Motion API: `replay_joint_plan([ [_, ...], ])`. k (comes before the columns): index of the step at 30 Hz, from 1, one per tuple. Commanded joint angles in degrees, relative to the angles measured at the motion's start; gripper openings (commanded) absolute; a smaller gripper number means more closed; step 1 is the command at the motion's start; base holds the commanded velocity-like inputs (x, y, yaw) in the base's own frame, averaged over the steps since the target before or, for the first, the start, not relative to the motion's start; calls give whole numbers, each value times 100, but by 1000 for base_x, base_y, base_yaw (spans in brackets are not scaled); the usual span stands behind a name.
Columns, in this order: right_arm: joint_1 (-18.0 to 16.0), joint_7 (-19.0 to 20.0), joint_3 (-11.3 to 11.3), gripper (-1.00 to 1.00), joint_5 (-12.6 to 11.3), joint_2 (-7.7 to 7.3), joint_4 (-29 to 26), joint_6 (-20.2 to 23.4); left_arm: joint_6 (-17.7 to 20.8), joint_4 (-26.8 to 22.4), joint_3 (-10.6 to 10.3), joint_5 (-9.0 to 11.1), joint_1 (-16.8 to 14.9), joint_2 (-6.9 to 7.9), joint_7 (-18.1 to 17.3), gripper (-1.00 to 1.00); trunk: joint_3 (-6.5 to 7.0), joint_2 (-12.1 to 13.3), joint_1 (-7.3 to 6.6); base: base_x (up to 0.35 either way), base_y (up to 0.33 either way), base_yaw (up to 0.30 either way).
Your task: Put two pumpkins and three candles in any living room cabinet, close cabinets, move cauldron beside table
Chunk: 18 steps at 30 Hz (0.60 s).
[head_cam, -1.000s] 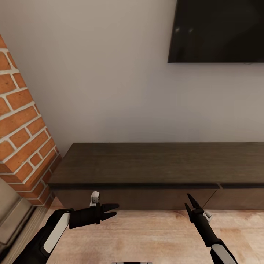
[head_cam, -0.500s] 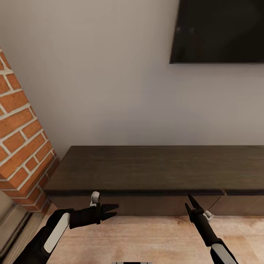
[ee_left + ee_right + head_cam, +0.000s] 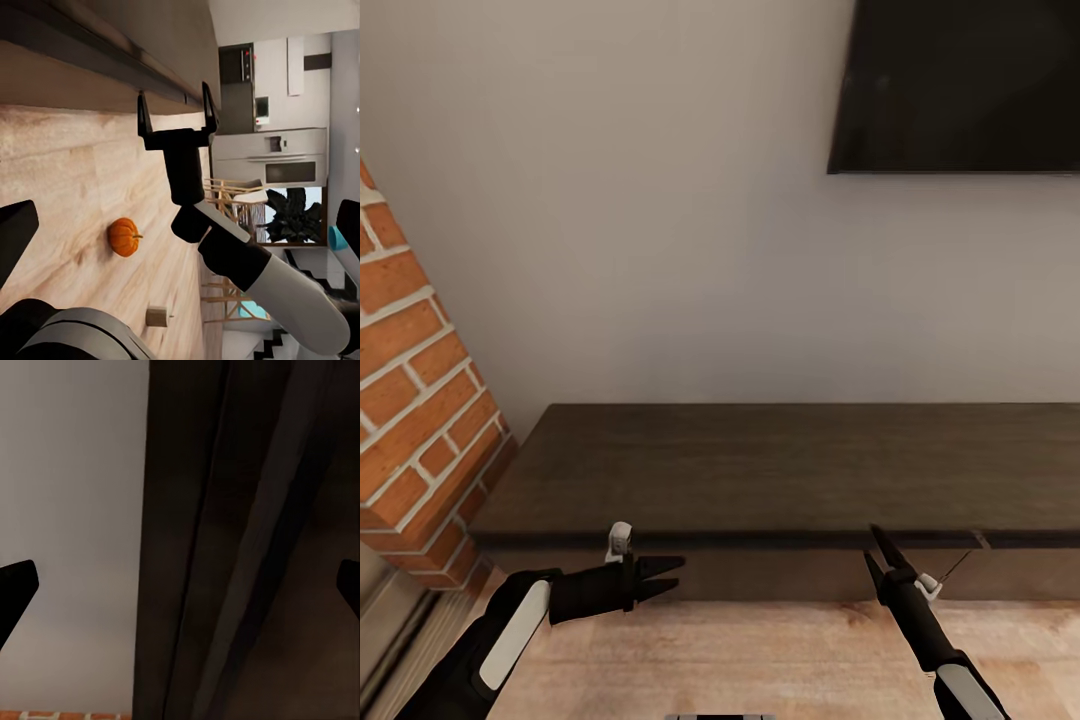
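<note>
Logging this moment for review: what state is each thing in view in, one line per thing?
cabinet: drawer fronts look shut, top bare.
left gripper: open, holding nothing, pointing sideways in front of the cabinet.
right gripper: open, holding nothing, pointing toward the cabinet front.
pumpkin: lying on the wooden floor, not held.
candle: on the floor, apart from the pumpkin.
TV: on the wall, screen dark.

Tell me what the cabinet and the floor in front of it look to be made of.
The cabinet looks like dark-brown wood with a matte finish: faint grain streaks run along its top. The floor looks like pale wood planking, with lighter, visible grain. Both are renders, so veneer or laminate is possible.
</note>
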Motion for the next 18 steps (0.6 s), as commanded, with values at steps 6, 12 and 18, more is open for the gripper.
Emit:
replay_joint_plan([
  [6, -3, 16, -2, 100, -47, -1, 11, 58, 21, 1, -2, 11, -2, 7, -10, 100, -5, -2, 0, 40, 0, 0],
  [12, -3, 16, -1, 100, -47, -1, 12, 58, 21, 1, -1, 11, 1, 14, -10, 100, -5, -2, 0, 3, 0, 0],
  [18, -3, 16, -2, 100, -47, -1, 12, 58, 21, 1, -1, 11, -2, 16, -10, 100, -49, -4, 5, 0, 0, 0],
])
